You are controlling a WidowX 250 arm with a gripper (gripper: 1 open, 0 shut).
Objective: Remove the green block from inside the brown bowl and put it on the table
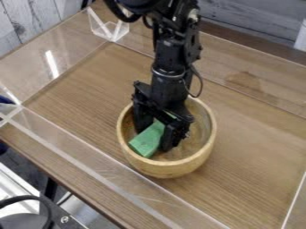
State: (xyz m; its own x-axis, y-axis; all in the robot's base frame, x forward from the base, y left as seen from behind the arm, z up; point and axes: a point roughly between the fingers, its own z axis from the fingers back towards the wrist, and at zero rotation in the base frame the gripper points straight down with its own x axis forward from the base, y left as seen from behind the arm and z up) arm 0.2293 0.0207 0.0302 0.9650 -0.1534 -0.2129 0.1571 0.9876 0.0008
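Table (84, 98): brown wood-grain top, wide, filling most of the view; it carries the bowl.
Walls (24, 119): clear acrylic panels standing along the table's edges; the near left panel runs diagonally across the lower left corner.
Arm (177, 45): black, coming down from the top of the view and pointing steeply downward into the bowl.
Bowl (198, 154): round, light tan wood with a thick rim; it sits upright on the table, toward the middle of the top, well apart from the walls.
Gripper (159, 134): black; jaws spread wide and lowered inside the bowl, one on each side of the block. Released, not clamped; whether either fingertip touches the block cannot be told.
Block (148, 141): green, flat, rectangular, matte. It lies inside the bowl on the left half, tilted, with its upper end between the jaws and its lower end toward the bowl's near left wall. Its upper part is partly hidden by the gripper. It is not on the table.
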